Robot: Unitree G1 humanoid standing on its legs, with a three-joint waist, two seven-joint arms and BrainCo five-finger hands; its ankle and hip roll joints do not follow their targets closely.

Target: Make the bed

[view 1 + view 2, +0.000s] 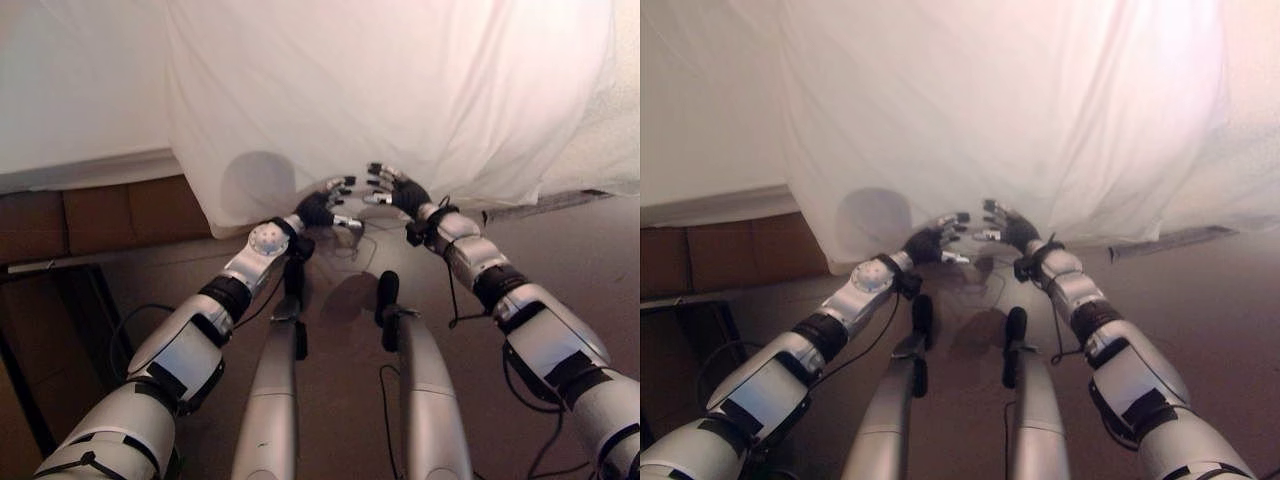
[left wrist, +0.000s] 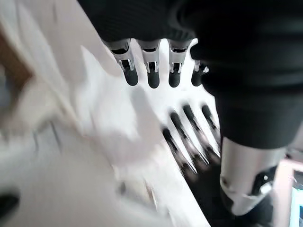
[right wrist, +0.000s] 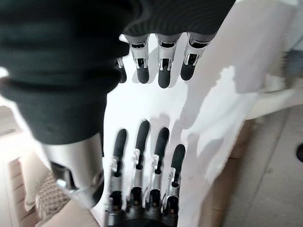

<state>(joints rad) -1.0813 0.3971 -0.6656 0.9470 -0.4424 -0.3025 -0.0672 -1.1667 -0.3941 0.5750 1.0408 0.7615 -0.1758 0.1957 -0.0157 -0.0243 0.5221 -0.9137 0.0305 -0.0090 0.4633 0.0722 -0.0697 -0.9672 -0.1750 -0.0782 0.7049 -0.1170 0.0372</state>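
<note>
A white sheet (image 1: 400, 90) hangs over the side of the bed and reaches down to the floor in front of me. My left hand (image 1: 322, 205) and right hand (image 1: 400, 190) are held close together just before the sheet's lower hem, fingertips pointing at each other. Both are open with straight fingers and nothing between them. In the left wrist view the left hand (image 2: 151, 71) has the sheet (image 2: 94, 104) right behind its fingers. The right wrist view has the right hand (image 3: 161, 66) facing the left hand (image 3: 142, 161), with the white sheet (image 3: 208, 71) beyond.
The brown bed base (image 1: 110, 215) is bare to the left of the hanging sheet, under the white mattress edge (image 1: 80, 165). A dark strip (image 1: 1165, 242) lies at the sheet's foot on the right. Brown floor (image 1: 580, 250) spreads below.
</note>
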